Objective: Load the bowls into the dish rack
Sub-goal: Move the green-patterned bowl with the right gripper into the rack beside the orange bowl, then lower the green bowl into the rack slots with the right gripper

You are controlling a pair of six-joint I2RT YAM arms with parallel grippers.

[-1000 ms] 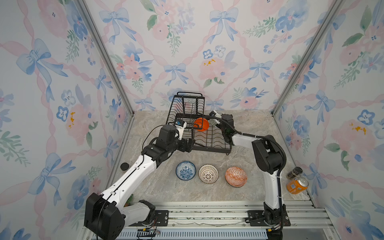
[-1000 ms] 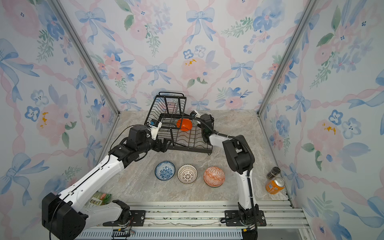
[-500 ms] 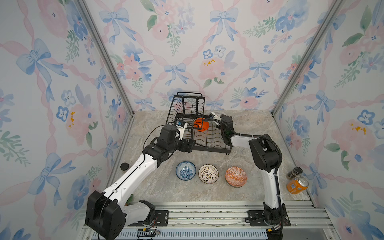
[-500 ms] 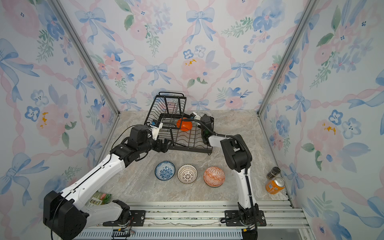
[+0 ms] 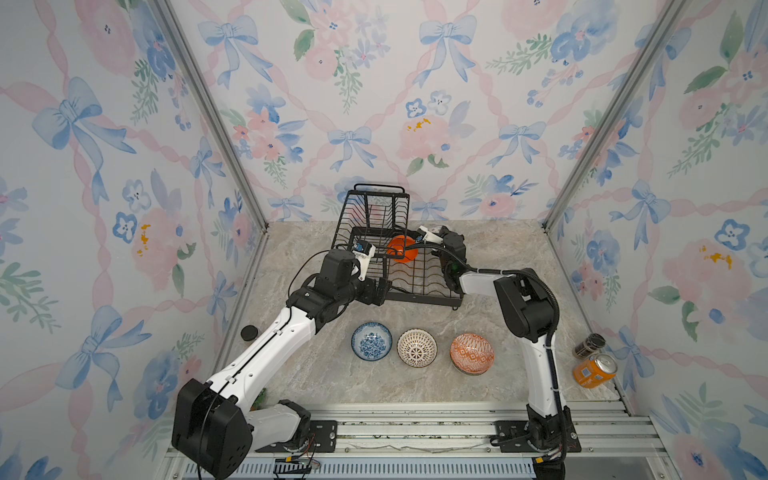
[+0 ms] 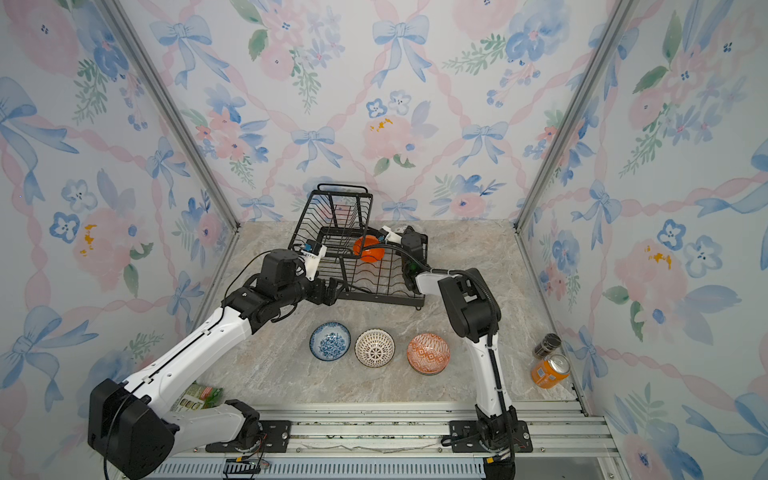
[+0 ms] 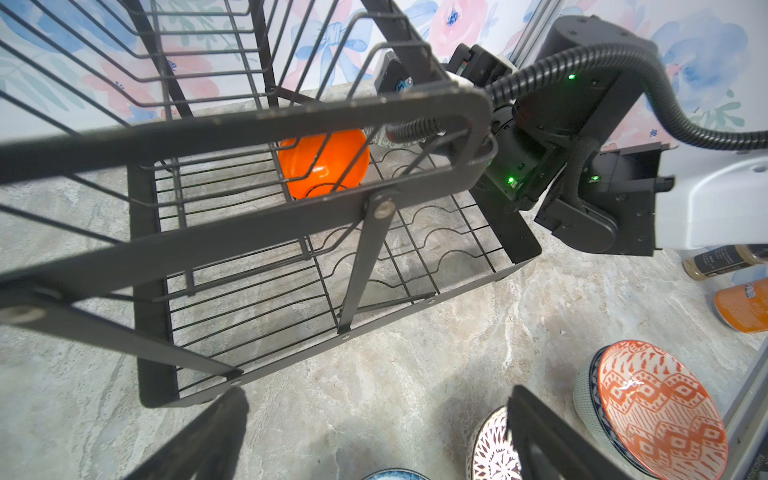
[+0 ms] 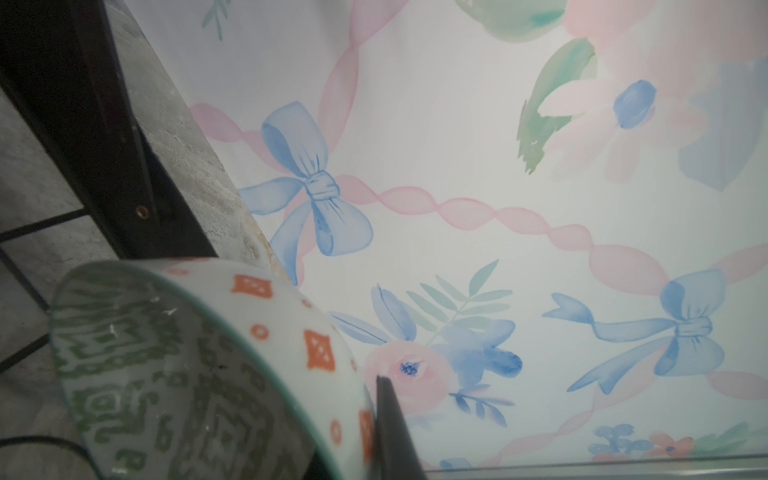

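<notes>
Right gripper (image 8: pixel 374 432) pinches the rim of the grey-green patterned bowl (image 8: pixel 174 365) at the far corner of the dish rack (image 5: pixel 419 296), just to the right of the plain orange bowl (image 5: pixel 401 248) inside it; it should settle the bowl onto the wires before releasing, while the left gripper (image 7: pixel 374 419) hangs spread and empty
</notes>
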